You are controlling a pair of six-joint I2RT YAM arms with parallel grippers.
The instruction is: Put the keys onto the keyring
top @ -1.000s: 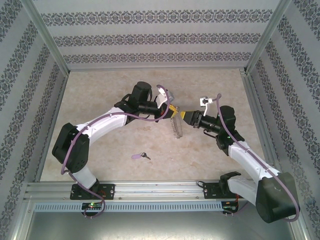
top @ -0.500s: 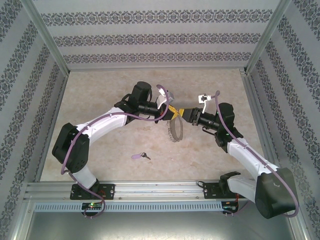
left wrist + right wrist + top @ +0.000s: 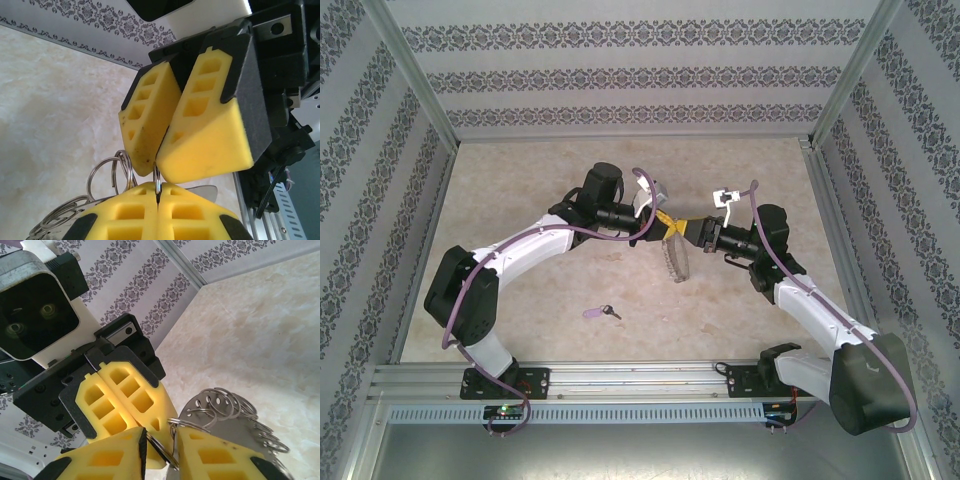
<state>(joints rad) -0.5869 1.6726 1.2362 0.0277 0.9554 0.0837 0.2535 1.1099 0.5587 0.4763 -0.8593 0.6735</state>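
Lying on the bare worktop (image 3: 660, 335) toward its near edge, a little left of centre, the key (image 3: 601, 313) sits well apart from both arms. It has a pale lilac plastic head and a short dark metal blade pointing right. It is tiny next to the ring, so I judge it is left there until the ring is steadied.

Farther in, about mid-worktop, the two arms meet nose to nose in the air. The left gripper (image 3: 663, 224) has its yellow foam jaws pressed fully together on the thin wire of a split ring on the keyring (image 3: 673, 258), which hangs below the pinch, nearly edge-on from above. The right gripper (image 3: 687, 229) faces it from the right. Its jaws are only narrowly parted and straddle the same wire just beside the left's grip; a gap shows next to the wire, so no firm hold is evident. Two holds this close together would probably serve to pass the keyring from the left gripper to the right.

The keyring is a large, thin, silvery plate. Many small split rings (image 3: 225, 407) are bunched along it, giving it a chain-like edge.
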